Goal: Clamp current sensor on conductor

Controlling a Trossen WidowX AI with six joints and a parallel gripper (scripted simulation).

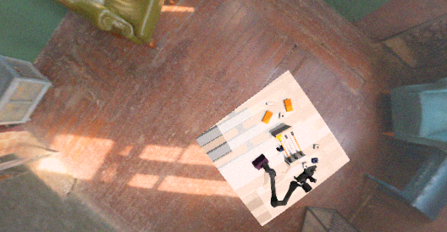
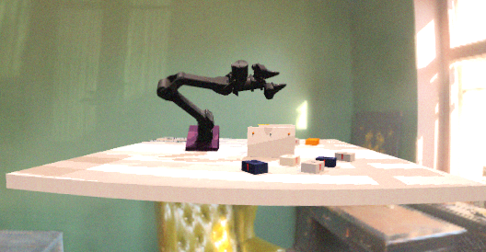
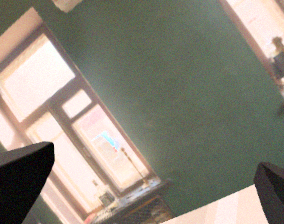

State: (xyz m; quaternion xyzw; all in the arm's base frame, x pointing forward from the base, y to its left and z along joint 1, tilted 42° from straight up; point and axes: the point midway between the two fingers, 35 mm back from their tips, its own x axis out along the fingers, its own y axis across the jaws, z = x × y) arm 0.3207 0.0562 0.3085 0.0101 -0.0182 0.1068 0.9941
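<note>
My gripper [image 1: 315,174] [image 2: 282,80] [image 3: 155,163] is wide open with nothing between its fingers. It is raised high above the table, beyond the near end of the conductor stand, with its fingers pointing roughly level. The conductor stand [image 1: 280,129] [image 2: 271,144] has a white end panel and several thin conductors running between its ends. No LOAD marking is readable. A small dark blue object [image 1: 279,148] stands beside the stand's left side and may be the open sensor; its jaws and arrow are too small to tell. It is hidden in the exterior view.
Small blocks with red marks are near the stand: dark blue ones [image 2: 254,166] [image 2: 327,161] and white ones [image 2: 312,166] [image 2: 344,156] [image 2: 290,160]. Orange blocks [image 1: 267,116] [image 1: 288,105] lie past its far end. The arm stands on a purple base [image 1: 260,162] [image 2: 190,140].
</note>
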